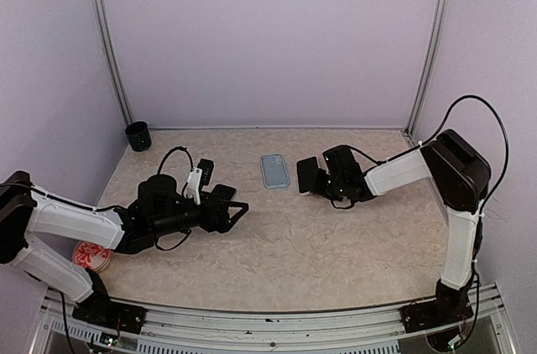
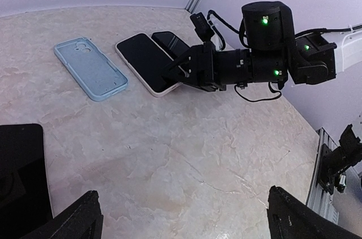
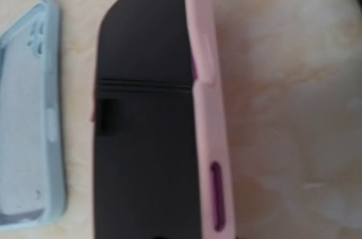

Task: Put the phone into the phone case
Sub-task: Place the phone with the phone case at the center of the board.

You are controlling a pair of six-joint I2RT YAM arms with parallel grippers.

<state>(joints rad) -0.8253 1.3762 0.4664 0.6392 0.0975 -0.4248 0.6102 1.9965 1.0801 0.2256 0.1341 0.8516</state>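
A lab test cell: plain lilac walls (image 1: 268,35), aluminium posts (image 1: 109,44), marble-patterned table (image 1: 319,245).

The left arm (image 1: 75,224) reaches low across the table (image 1: 336,245), its gripper (image 1: 237,210) spread wide. The right arm (image 1: 403,171) stretches low over the table, its gripper (image 1: 309,176) pointing left, jaw gap unclear.
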